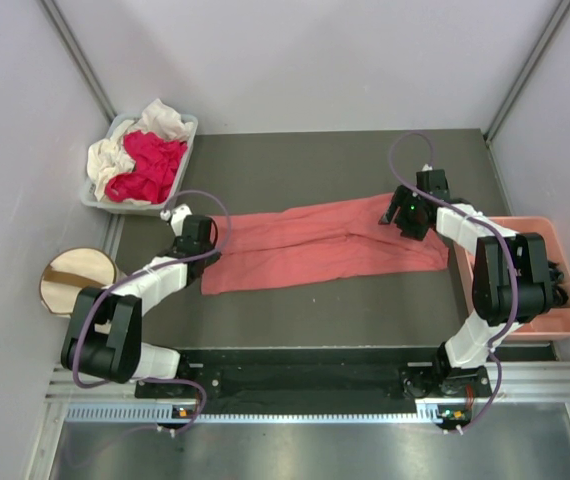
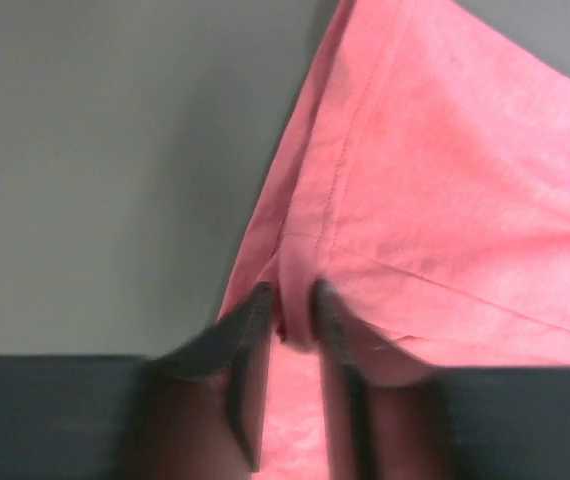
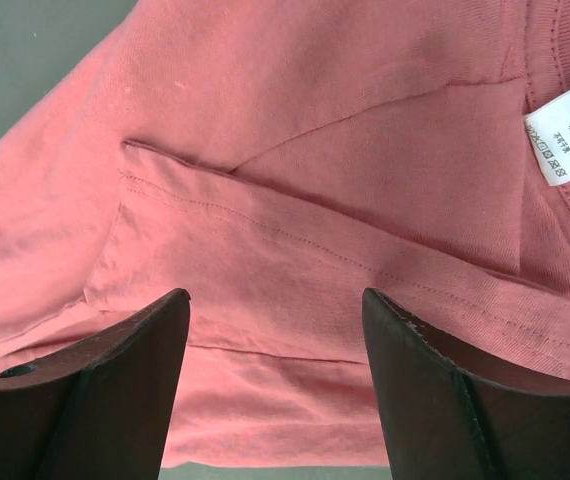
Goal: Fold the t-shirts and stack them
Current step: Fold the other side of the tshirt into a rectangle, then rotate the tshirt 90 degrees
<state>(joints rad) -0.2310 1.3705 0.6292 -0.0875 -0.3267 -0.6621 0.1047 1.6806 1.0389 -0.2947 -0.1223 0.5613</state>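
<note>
A large salmon-pink t-shirt [image 1: 335, 240] lies folded into a long band across the dark mat. At its left end my left gripper [image 1: 210, 243] has a small fold of the hem pinched between its narrow-set fingertips [image 2: 293, 300]. My right gripper [image 1: 405, 215] hovers open over the shirt's right end, with nothing between its fingers [image 3: 275, 300]. The white neck label [image 3: 568, 135] shows just beyond it. A magenta-red t-shirt [image 1: 150, 165] and a cream-white t-shirt [image 1: 110, 160] lie crumpled together in a bin at the back left.
The grey bin [image 1: 191, 124] sits at the back left corner. A rigid salmon-pink tray [image 1: 565, 322] stands at the right edge, beside my right arm. A cream drum-shaped bin with a brown strap [image 1: 77, 280] stands off the mat at the left.
</note>
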